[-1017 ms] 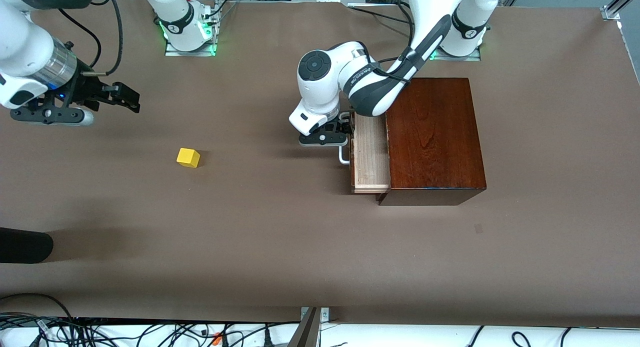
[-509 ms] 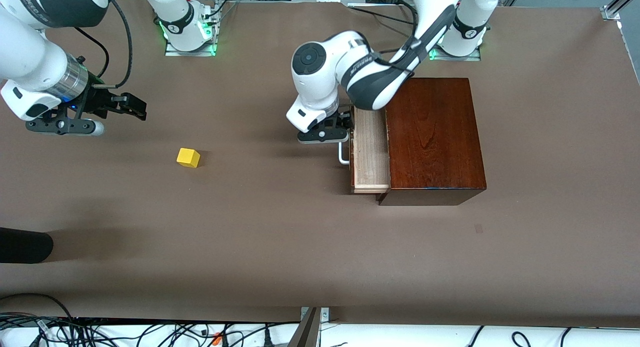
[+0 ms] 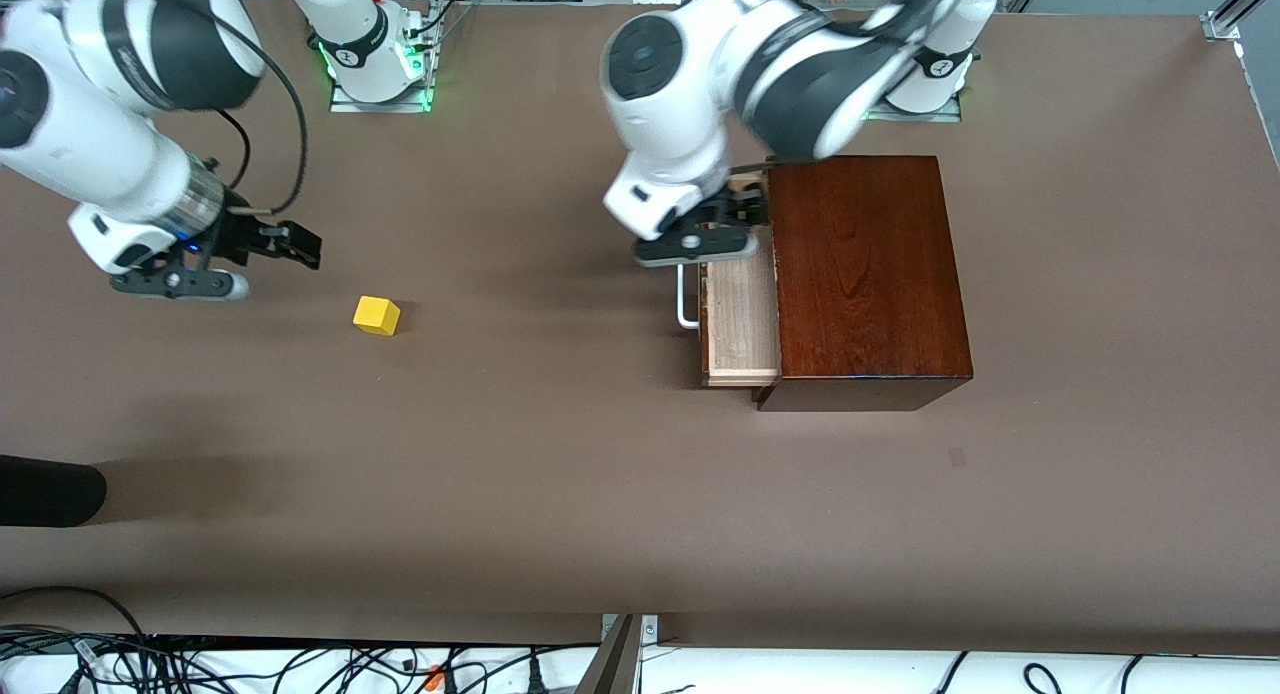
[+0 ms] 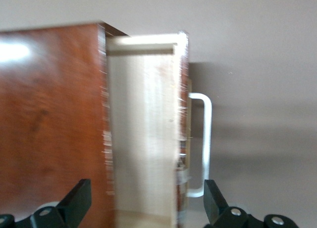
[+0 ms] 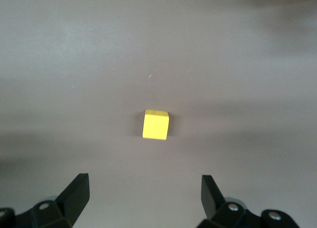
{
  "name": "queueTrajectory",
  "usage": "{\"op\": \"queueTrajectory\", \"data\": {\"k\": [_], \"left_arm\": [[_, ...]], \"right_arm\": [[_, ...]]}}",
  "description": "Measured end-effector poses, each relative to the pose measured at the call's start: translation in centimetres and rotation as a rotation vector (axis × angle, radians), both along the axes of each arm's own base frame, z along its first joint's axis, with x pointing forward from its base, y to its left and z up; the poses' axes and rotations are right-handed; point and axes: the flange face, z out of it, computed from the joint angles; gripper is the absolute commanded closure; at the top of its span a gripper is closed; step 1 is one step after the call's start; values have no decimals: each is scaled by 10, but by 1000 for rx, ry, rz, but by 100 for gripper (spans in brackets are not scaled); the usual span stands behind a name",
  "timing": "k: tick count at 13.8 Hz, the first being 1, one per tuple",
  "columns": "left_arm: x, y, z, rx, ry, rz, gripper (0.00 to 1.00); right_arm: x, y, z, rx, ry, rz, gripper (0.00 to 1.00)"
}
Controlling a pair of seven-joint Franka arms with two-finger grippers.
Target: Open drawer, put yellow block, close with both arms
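The right gripper's (image 5: 143, 201) fingers (image 5: 74, 193) are standing wide over bare table, with the yellow block (image 5: 156, 124) lying ahead of the tips, untouched. The left gripper (image 4: 146, 203), fingers equally spread and empty, is hanging above the partly open drawer (image 3: 740, 309), its handle (image 4: 200, 144) below and clear of them. A descent short of the block could be nudging it away instead of straddling it.

One yellow block (image 3: 376, 315), one drawer (image 3: 741, 314), two arms' tools.

The drawer (image 3: 741, 314), pale wood with a white handle (image 3: 685, 299), stands partly open. The yellow block (image 3: 377, 315) lies well apart, toward the right arm's end.
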Motion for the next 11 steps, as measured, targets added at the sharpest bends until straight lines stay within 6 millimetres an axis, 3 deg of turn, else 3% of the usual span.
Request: {"op": "queueTrajectory", "data": {"k": [3,5,8,11], "left_arm": [[43,109,52,-91,62,-9,0],[63,176,71,-123,82,-20,0],[76,243,92,-170,79,-29,0],[72,308,102,-185,58,-38,0]], "right_arm": [[-5,-4,-63,6,-22,-8,0],[-7,-6,-108,12,-45,-12,0],[-6,-6,-164,22,-63,-20,0],[-2,-7,-198,28,-70,-27,0]]}}
